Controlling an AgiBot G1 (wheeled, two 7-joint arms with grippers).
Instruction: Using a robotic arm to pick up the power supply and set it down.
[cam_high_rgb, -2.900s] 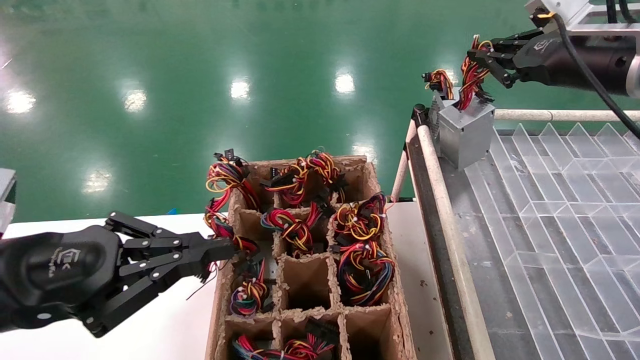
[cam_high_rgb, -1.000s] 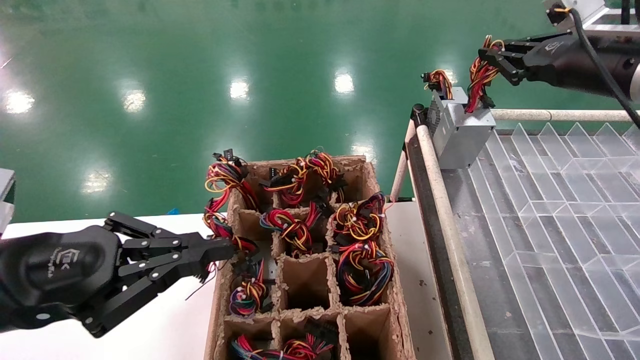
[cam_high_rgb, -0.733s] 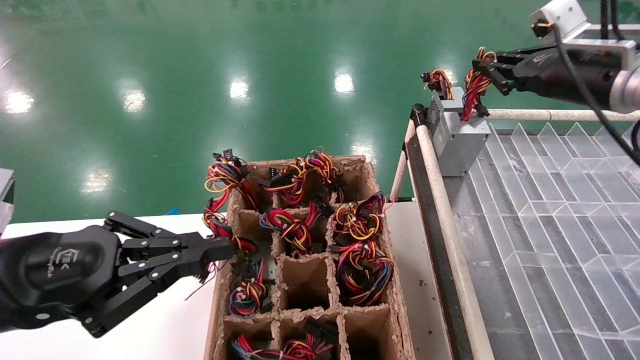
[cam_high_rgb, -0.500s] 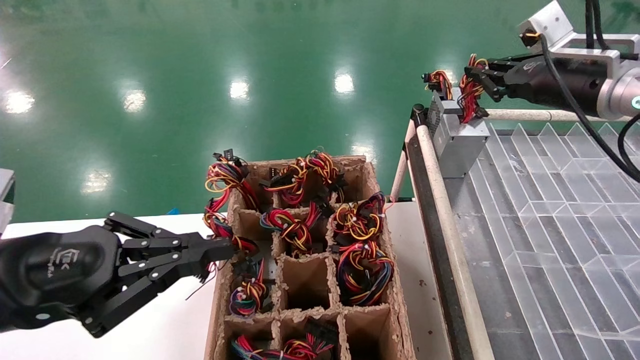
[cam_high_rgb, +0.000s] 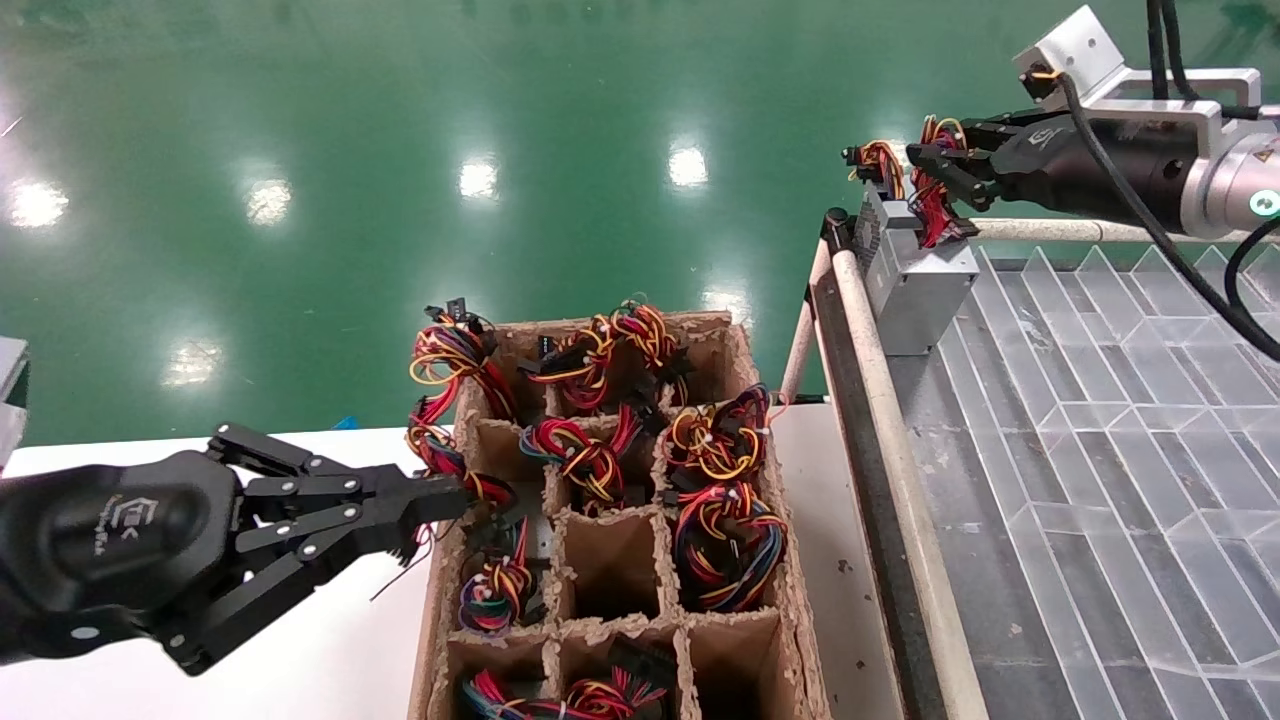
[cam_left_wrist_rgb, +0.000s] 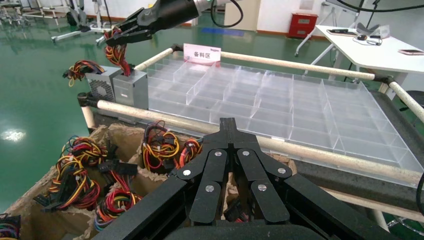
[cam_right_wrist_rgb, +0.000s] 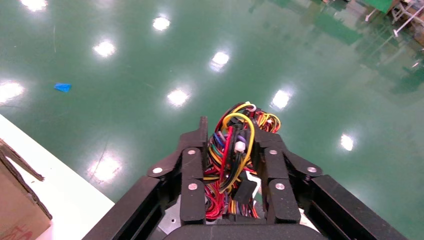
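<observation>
**Supply on the tray corner, wires in our right pincer**

The power supply (cam_high_rgb: 925, 285) sits in the far left corner of the clear divided tray (cam_high_rgb: 1120, 400), just beside a second grey box (cam_left_wrist_rgb: 101, 87). Our right pincer (cam_high_rgb: 925, 170) is opening around its red wire bundle (cam_right_wrist_rgb: 231, 165) above the box. Our left pincer (cam_high_rgb: 440, 500), fingers pressed together, rests at the edge of the cardboard crate (cam_high_rgb: 620, 560) of wire bundles on the white table (cam_high_rgb: 330, 660).

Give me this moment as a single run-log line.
right end effector: opening around red wire bundle | silver-grey metal power supply: resting at clear divider tray corner | left end effector: shut, parked by cardboard crate
</observation>
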